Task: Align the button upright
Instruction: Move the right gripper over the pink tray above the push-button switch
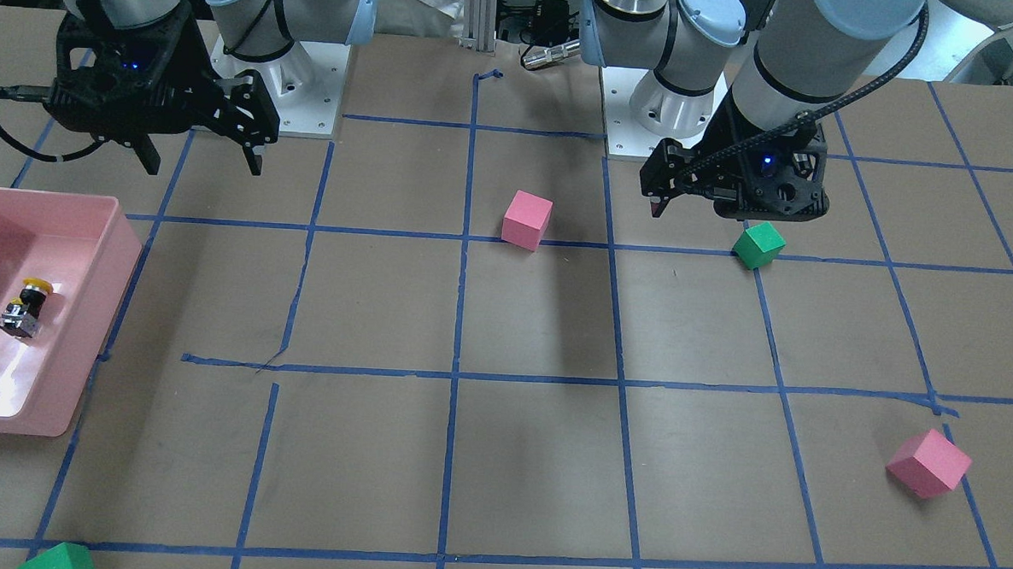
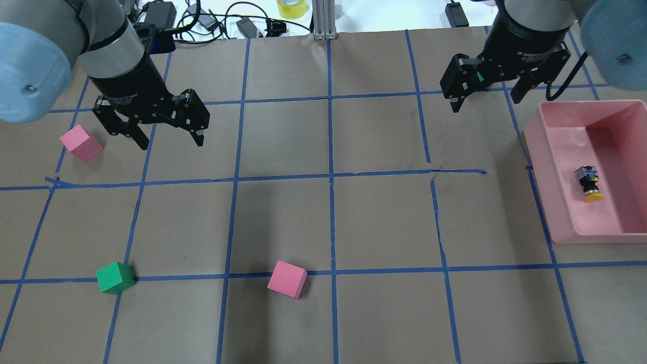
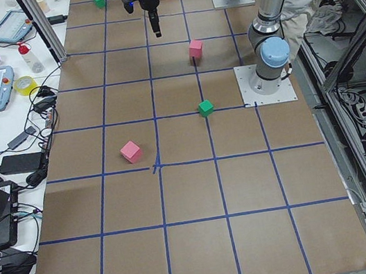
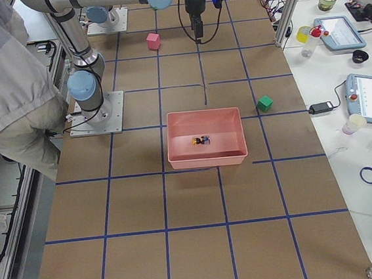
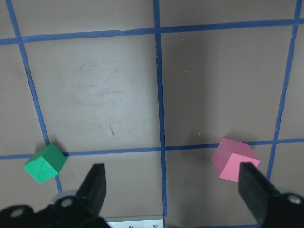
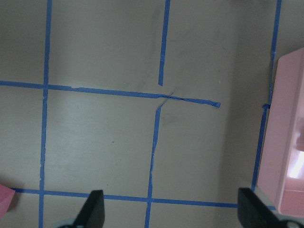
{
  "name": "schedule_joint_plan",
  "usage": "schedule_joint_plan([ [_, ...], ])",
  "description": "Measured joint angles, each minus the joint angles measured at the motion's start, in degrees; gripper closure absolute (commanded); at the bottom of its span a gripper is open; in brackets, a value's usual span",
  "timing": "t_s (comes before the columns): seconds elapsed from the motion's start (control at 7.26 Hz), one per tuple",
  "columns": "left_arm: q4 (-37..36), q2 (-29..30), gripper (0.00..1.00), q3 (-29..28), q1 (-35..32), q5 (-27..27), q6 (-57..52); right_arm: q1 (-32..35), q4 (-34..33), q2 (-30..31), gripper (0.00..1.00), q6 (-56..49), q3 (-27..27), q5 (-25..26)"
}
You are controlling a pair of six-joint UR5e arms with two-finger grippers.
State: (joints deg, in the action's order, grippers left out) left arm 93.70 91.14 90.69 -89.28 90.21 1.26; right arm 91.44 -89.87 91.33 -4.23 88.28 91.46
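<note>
The button (image 2: 589, 183) lies on its side on the floor of a pink bin (image 2: 537, 151) at the table's right. Its yellow cap points toward the robot and its grey base away. It also shows in the front view (image 1: 27, 306) and the right side view (image 4: 200, 140). My right gripper (image 2: 486, 101) is open and empty, hovering over the table left of the bin, apart from the button. My left gripper (image 2: 172, 142) is open and empty, hovering over the far left of the table.
A pink cube (image 2: 81, 143) sits left of the left gripper. A green cube (image 2: 115, 277) and another pink cube (image 2: 286, 279) sit nearer the robot. Another green cube (image 1: 58, 560) sits at the table's far edge. Blue tape lines cross the brown table.
</note>
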Motion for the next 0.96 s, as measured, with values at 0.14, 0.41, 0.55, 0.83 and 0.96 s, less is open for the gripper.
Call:
schedule_joint_plan([
  [0.14, -1.2, -0.4, 0.00, -0.2, 0.0, -0.2, 0.1, 0.7, 0.0, 0.2, 0.00, 1.1, 0.0, 0.0],
  [0.41, -3.6, -1.5, 0.00, -0.4, -0.1, -0.3, 0.3, 0.8, -0.1, -0.1, 0.00, 1.7, 0.1, 0.2],
  [0.55, -3.8, -1.5, 0.00, -0.2, 0.0, -0.2, 0.3, 0.5, -0.3, -0.3, 0.00, 1.1, 0.1, 0.4],
  [0.83, -4.0, -1.4, 0.00, 0.4, 0.1, 0.2, 0.0, 0.2, -0.2, -0.5, 0.00, 0.3, 0.1, 0.5],
  [0.96, -4.1, -1.5, 0.00, 0.7, 0.1, 0.3, -0.2, -0.4, -0.2, -0.8, 0.00, 0.2, 0.2, 0.6],
])
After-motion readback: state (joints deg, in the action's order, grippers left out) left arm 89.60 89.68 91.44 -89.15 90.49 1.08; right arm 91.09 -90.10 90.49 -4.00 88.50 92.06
